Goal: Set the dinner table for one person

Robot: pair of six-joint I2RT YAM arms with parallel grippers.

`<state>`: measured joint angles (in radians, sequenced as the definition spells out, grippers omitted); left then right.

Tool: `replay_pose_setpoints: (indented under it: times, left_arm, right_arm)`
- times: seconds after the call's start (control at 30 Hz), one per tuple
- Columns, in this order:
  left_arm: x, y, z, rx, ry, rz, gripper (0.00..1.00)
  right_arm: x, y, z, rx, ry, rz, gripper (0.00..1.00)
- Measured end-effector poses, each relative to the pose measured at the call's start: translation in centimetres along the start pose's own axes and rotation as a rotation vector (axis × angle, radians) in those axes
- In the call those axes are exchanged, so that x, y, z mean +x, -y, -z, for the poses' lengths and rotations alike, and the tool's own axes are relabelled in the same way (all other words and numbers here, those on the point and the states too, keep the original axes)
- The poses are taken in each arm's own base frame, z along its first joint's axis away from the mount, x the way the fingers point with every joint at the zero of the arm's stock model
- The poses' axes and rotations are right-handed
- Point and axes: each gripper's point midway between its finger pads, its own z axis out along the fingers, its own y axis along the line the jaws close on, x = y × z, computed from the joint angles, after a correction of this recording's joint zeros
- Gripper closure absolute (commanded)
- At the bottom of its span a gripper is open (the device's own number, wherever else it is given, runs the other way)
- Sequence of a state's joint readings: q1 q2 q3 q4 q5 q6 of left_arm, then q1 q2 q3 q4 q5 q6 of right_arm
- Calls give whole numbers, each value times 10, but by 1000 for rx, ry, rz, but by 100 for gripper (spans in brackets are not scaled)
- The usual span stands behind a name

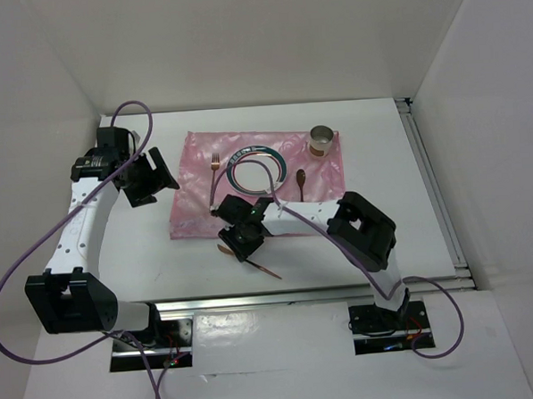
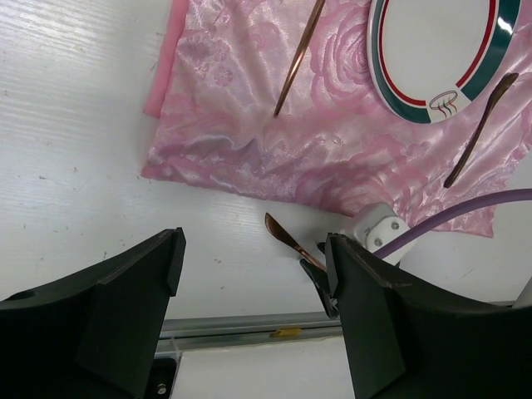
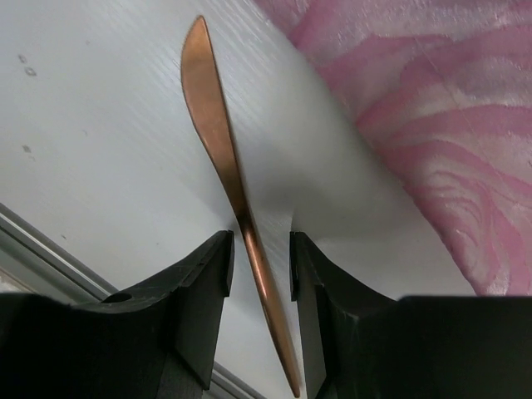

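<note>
The white dinner table (image 1: 144, 251) carries a pink placemat (image 1: 194, 176) with a plate (image 1: 258, 169), a copper fork (image 1: 214, 159) to its left, a spoon (image 1: 300, 182) to its right and a metal cup (image 1: 322, 141) behind. A copper knife (image 3: 212, 116) lies on the bare table by the mat's near edge. My right gripper (image 3: 259, 249) straddles the knife's handle with narrow jaws; a gap shows on one side. My left gripper (image 2: 253, 283) is open and empty, hovering left of the mat (image 2: 249, 141). The knife (image 2: 287, 235) also shows there.
The silver rail (image 1: 298, 296) runs along the table's near edge, close in front of the knife. White walls enclose the table on three sides. A purple cable (image 1: 265, 177) from the right arm loops over the plate.
</note>
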<state>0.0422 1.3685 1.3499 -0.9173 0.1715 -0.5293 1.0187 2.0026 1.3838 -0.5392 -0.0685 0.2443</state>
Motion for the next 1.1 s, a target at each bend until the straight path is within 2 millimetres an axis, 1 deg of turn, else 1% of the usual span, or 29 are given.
replay_pose_setpoints:
  times: [0.17,0.27,0.37,0.4,0.43,0.53,0.67,0.73,0.8,0.87,1.0,1.1]
  left_arm:
    - [0,0,0,1,0,0,14]
    - [0,0,0,1,0,0,14]
    - [0,0,0,1,0,0,14]
    - [0,0,0,1,0,0,14]
    - [0,0,0,1,1,0,14]
    - [0,1,2,4,6,-1,14]
    - [-1,1,3,5,10,-2,14]
    - [-1,1,3,6,10,-2,14]
    - [-1,1,3,6,10,-1,14]
    - [-1,2,3,10,11,-1,14]
    - [-1,3,3,16,9,-1,14]
    - [-1,3,3,16,9,-1,14]
  right_arm:
    - [10,6,3,26,13,6,58]
    - [14,6,4,43,19,16,64]
    - [17,7,4,75,24,30,83]
    - [18,7,4,90,25,38,90]
    - [18,7,5,107,30,49,100]
    - [19,4,6,171,45,88,100]
    - [29,-4,12,224,36,154,100]
    - [36,-6,18,231,18,174,100]
    - [36,-6,29,233,19,187,100]
    - [29,-7,43,230,53,189,100]
    - [7,-6,67,221,132,168,100]
    - [-15,9,81,233,183,96,100]
